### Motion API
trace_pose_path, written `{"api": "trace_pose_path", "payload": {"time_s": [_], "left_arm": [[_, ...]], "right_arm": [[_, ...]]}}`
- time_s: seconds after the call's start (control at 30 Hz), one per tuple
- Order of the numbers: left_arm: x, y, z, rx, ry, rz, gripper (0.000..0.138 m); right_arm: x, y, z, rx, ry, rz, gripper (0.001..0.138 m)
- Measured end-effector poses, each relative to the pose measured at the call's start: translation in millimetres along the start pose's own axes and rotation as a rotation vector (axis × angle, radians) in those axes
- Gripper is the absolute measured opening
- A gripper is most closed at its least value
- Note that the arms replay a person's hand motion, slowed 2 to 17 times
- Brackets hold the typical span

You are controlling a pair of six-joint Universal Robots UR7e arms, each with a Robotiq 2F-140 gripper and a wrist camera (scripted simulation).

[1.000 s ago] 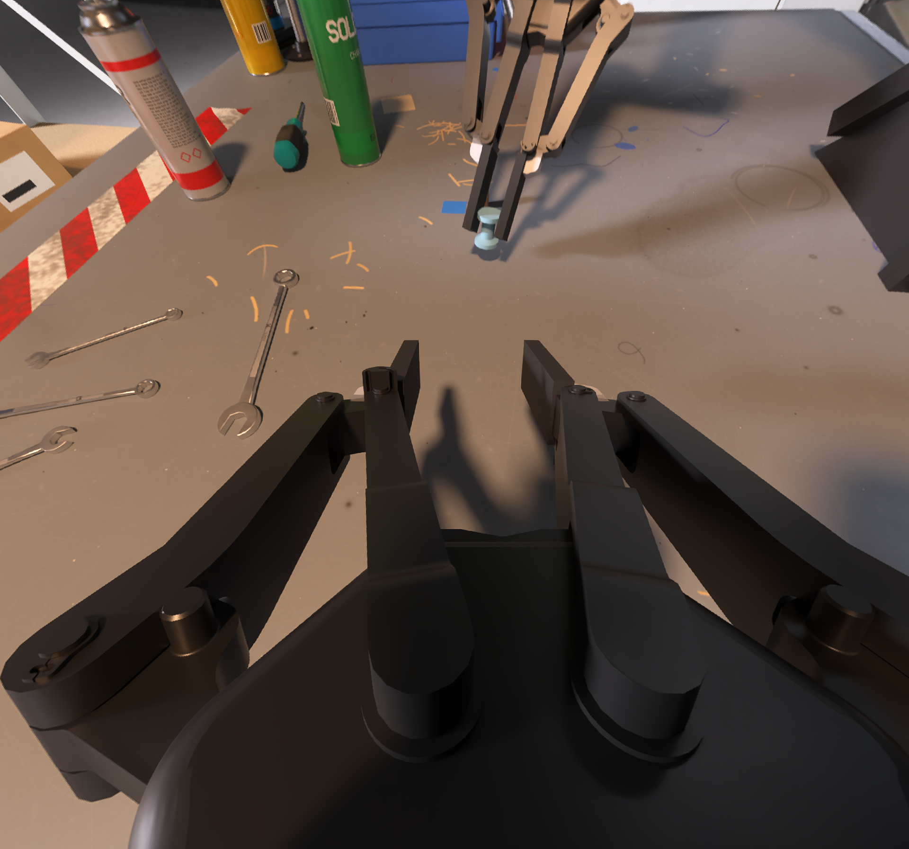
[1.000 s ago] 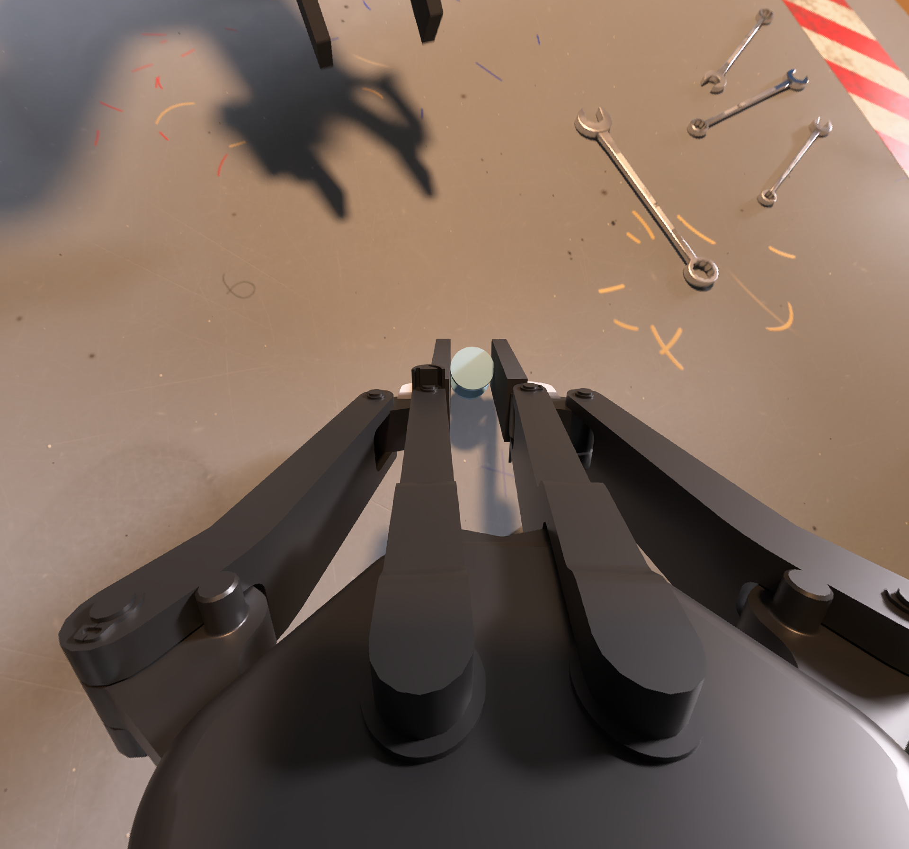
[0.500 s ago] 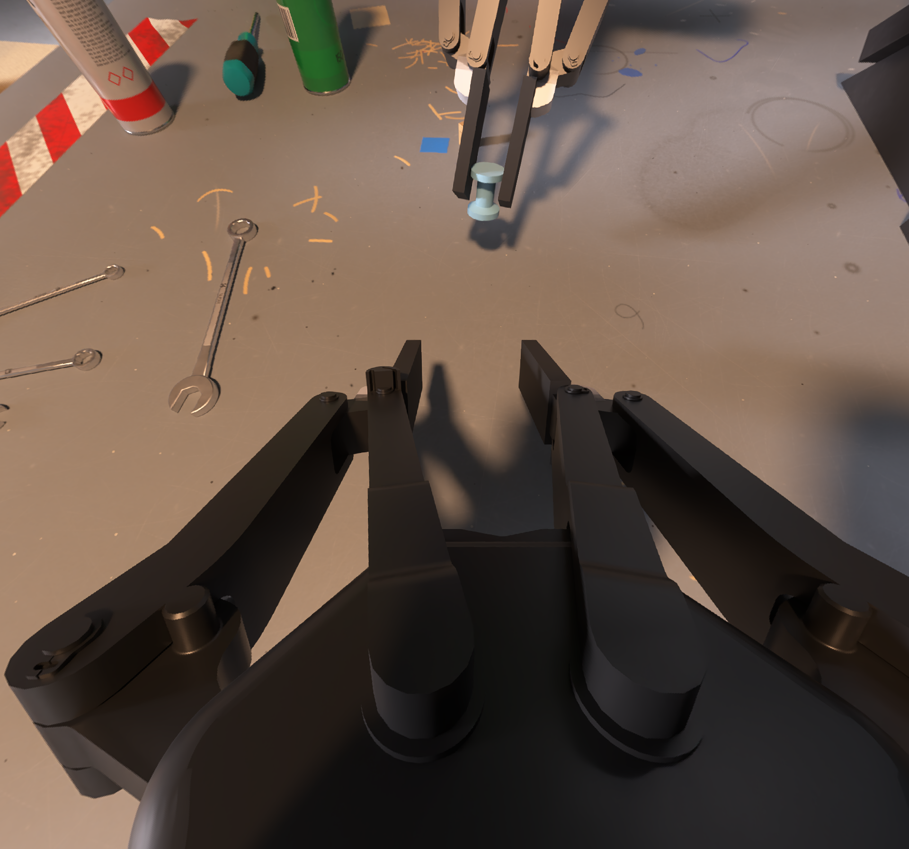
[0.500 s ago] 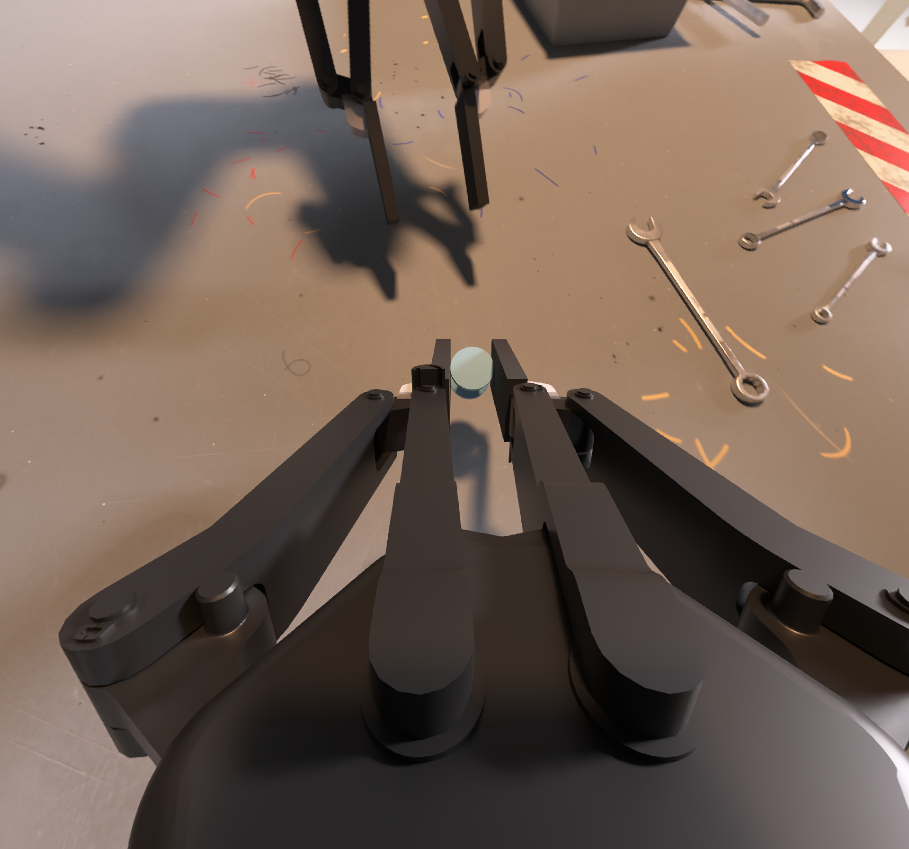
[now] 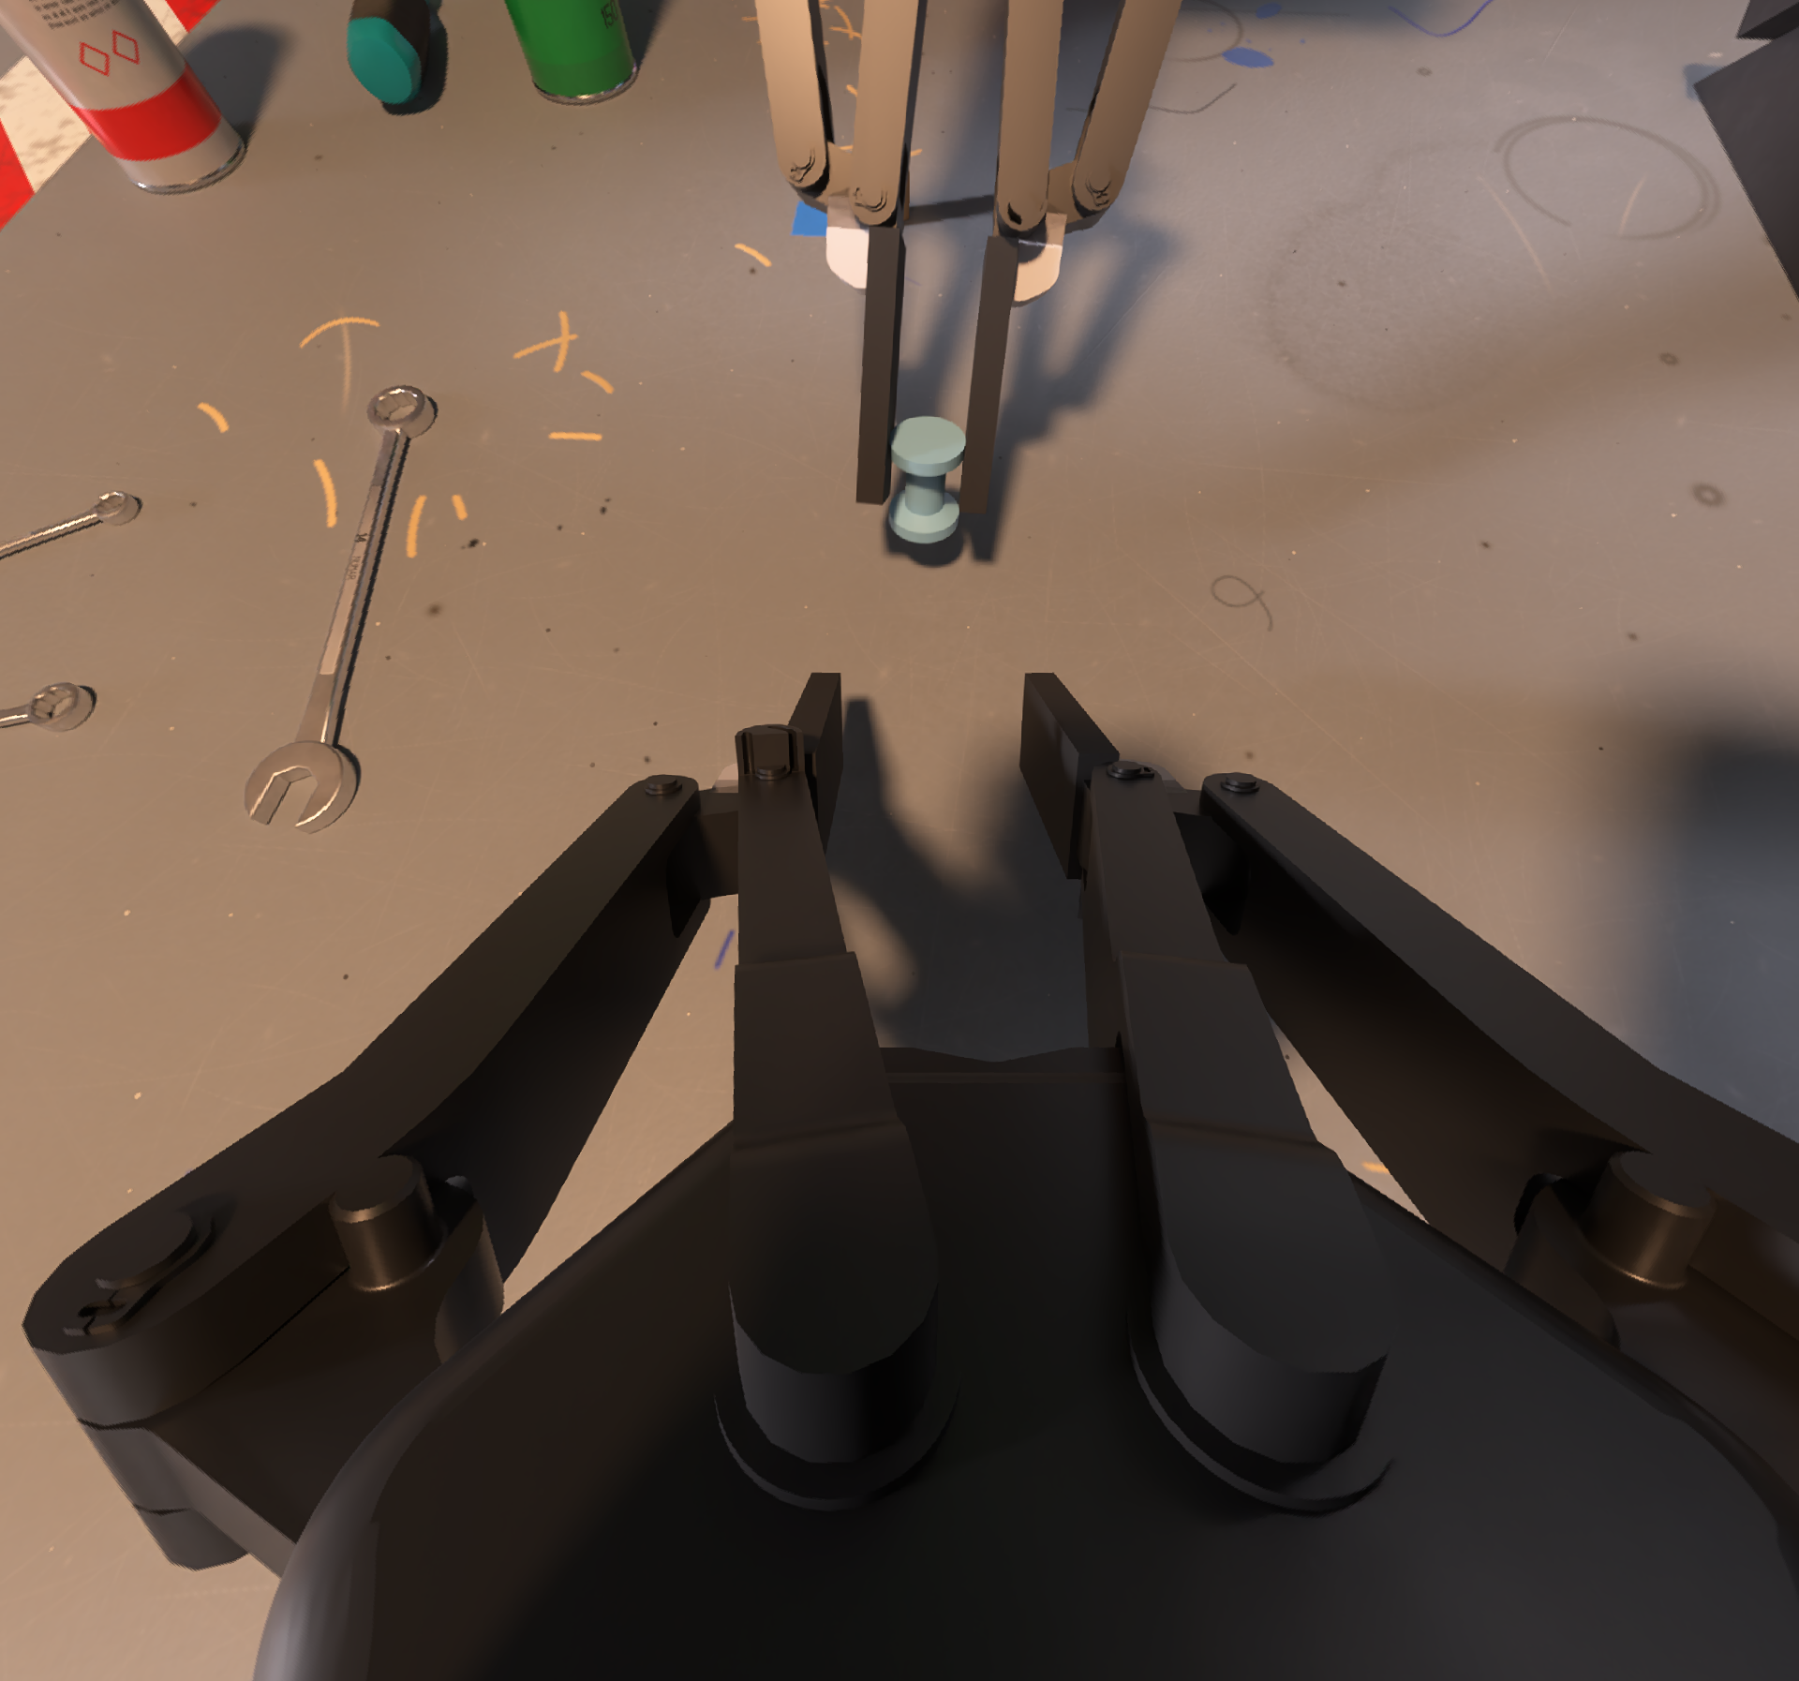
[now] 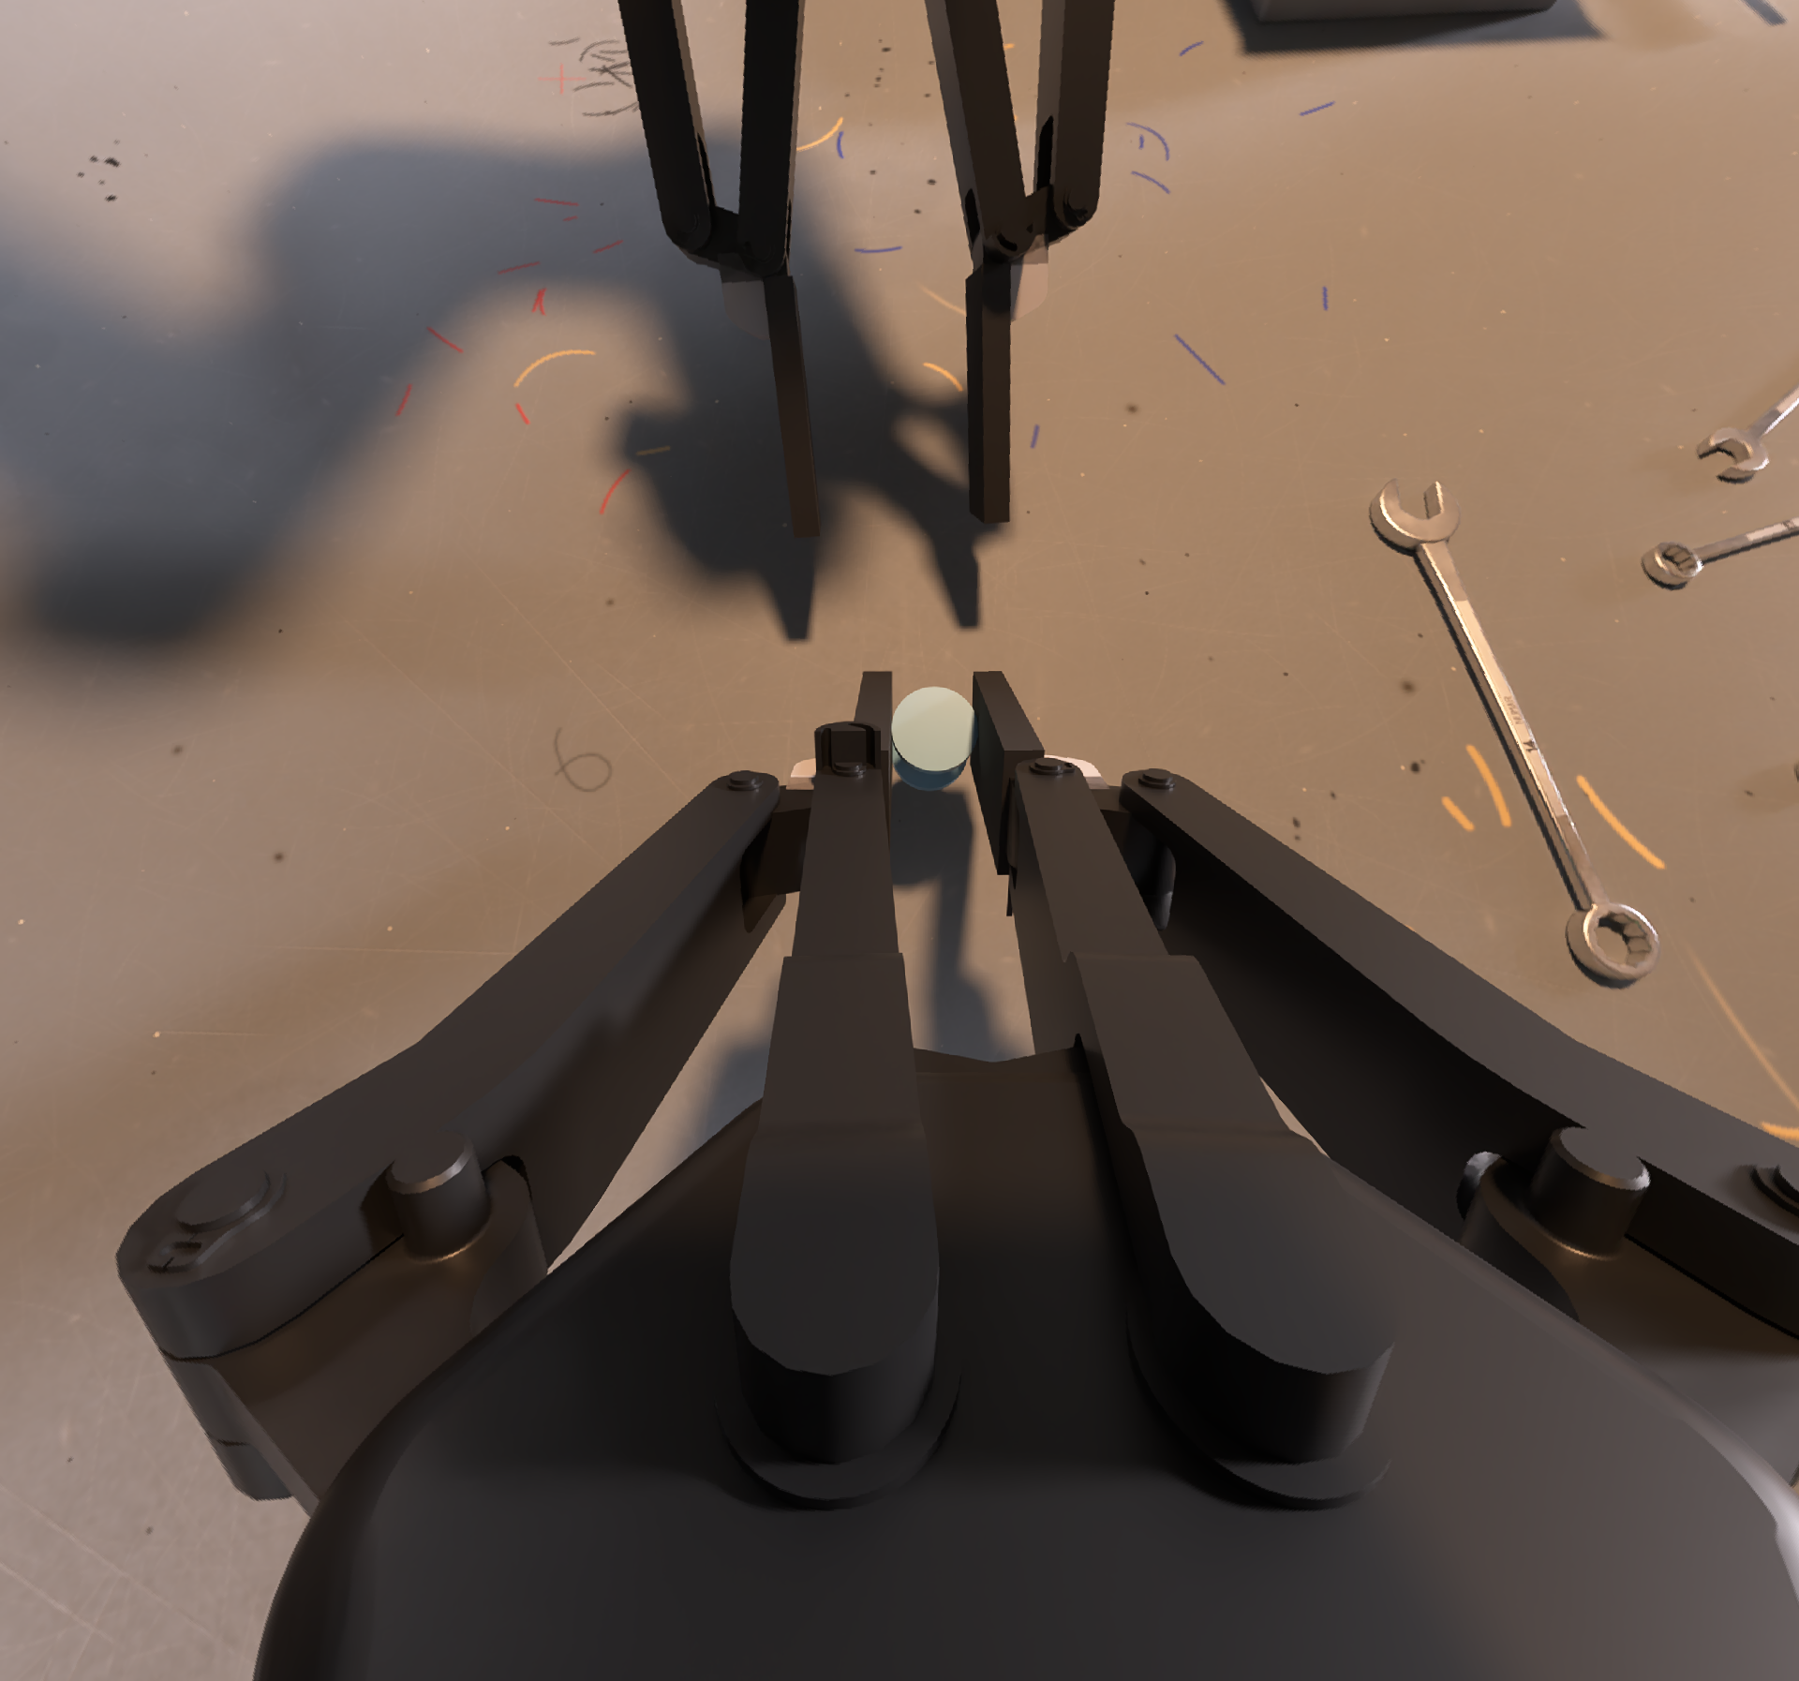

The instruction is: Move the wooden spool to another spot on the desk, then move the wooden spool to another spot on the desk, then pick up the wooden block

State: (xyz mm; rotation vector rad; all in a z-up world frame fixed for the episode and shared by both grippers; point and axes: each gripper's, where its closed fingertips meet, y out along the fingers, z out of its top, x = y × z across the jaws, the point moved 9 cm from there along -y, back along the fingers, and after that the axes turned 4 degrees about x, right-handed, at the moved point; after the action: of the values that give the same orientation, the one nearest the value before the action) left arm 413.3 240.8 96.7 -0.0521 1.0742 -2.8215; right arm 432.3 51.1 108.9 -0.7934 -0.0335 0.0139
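The right gripper (image 6: 933, 695) is squeezing the wooden spool (image 6: 933, 731), and should be lowering it gently, straight onto the desk (image 6: 389, 807).

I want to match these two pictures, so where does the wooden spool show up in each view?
Left wrist view: wooden spool above centre, upright between the right pincer's fingers.
Right wrist view: spool at centre, seen end-on between that pincer's fingertips.
Shared landmark: the long combination wrench.

We are looking at our left gripper (image 5: 933, 709) and right gripper (image 6: 933, 709): matte black linkage fingers (image 5: 1056, 739), round pivot pins, small screws, pale pads at the knuckles, flat rectangular tips.
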Motion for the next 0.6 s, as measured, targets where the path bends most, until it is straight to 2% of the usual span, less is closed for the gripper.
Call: {"api": "trace_pose_path", "payload": {"time_s": [0.6], "left_arm": [[-1, 5, -1, -0.022, -0.004, 0.009, 0.045]], "right_arm": [[12, 29, 6.7, -0.069, -0.014, 0.037, 0.022]]}}
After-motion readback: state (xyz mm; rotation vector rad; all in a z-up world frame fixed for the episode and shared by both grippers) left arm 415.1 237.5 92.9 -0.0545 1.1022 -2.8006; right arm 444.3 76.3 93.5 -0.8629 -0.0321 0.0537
